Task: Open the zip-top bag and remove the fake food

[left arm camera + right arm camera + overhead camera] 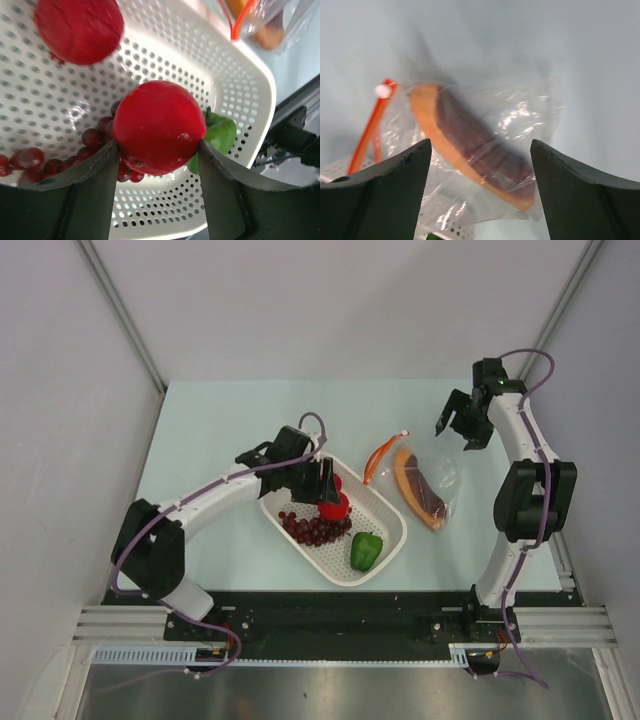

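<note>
Two dark, matte fingers (pixel 90 195) of the left gripper (pixel 160 150) fill the bottom of its wrist view, clamped on either side of a smooth, glossy red round fruit (pixel 160 127). It is held over a white plastic basket (pixel 250 75), a rounded rectangle whose walls and floor are dotted with small holes. Inside the basket lie a cluster of shiny dark purple grapes (pixel 315 528), a lumpy green bell pepper (pixel 366 550), and a second red piece (pixel 77 30), blurred in this view.

Just right of the basket, the zip-top bag (pixel 445 480) lies flat on the pale blue-green table (pixel 220 430). Its plastic is clear and crinkled, catching the light. An orange-red zipper strip (pixel 370 125) runs along one edge, ending in a small white tab (pixel 382 91). Inside rests a curved orange piece with a dark purplish face (pixel 470 145).

Beyond the bag, the right gripper (pixel 465 425) hangs above the table, jaws spread wide and holding nothing.
</note>
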